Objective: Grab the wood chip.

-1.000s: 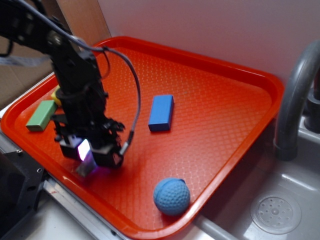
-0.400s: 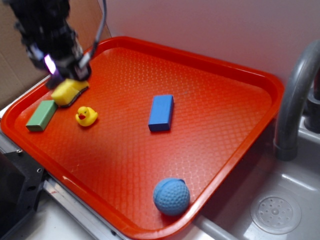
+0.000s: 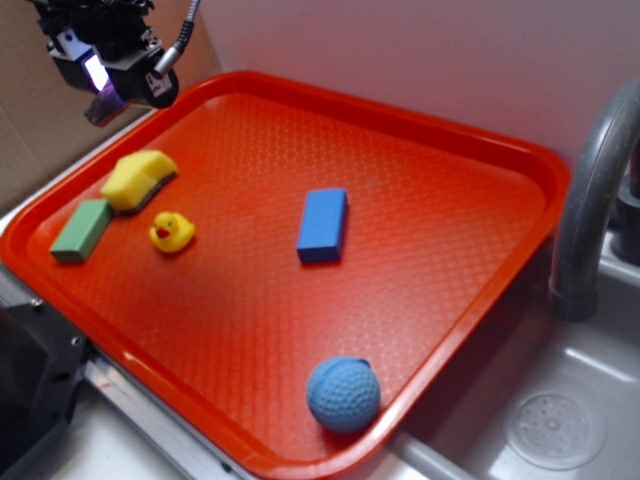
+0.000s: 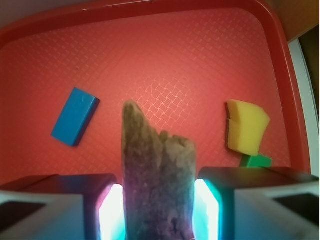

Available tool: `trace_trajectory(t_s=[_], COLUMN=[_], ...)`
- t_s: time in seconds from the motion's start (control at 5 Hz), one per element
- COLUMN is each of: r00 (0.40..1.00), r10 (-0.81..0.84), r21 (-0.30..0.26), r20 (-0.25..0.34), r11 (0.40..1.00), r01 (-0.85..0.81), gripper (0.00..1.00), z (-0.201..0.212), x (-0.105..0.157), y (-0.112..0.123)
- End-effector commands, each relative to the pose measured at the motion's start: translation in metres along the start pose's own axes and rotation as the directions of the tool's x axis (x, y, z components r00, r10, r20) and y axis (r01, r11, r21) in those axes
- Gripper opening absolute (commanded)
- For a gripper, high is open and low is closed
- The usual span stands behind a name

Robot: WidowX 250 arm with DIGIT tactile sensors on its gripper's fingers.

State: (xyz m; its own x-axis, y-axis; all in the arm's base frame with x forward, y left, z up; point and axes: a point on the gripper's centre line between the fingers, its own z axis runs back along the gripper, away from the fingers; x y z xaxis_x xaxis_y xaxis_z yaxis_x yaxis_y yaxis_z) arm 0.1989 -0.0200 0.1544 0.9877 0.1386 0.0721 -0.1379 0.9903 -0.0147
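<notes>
Clearly the grab itself looks done: in the wrist view the rough grey-brown wood chip stands upright in the lower middle of the frame, its jagged tip pointing up, pinched on both side edges between the two lit pads of the black robot hand, so the hand is clamped on the chip. Held by its side edges and near its lower end, the thin piece is unlikely to twist or slip out, which I judge to be the reason for this grip. In the exterior view the hand sits in the upper left of the frame, raised above the far corner of the red textured plastic tray; the chip itself is hard to make out there, only a dim shape under the glowing pad. Lifting clear of the tray keeps the chip from dragging across the other things. Those lie spread on the tray floor: a yellow sponge wedge and a green rectangular block at the left, close together, a small yellow rubber duck just right of them, a blue rectangular block near the centre, and a blue dimpled ball at the lower edge. A grey curved tap rises at the right beside the tray.
</notes>
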Motion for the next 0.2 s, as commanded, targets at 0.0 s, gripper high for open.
trace_trajectory(t_s=[0.0], r00=[0.997], r10=[-0.003], r21=[-0.006], r20=[0.074], r11=[1.000], r01=[0.004], gripper=[0.00], z=[0.0098], x=[0.0073], y=[0.0000])
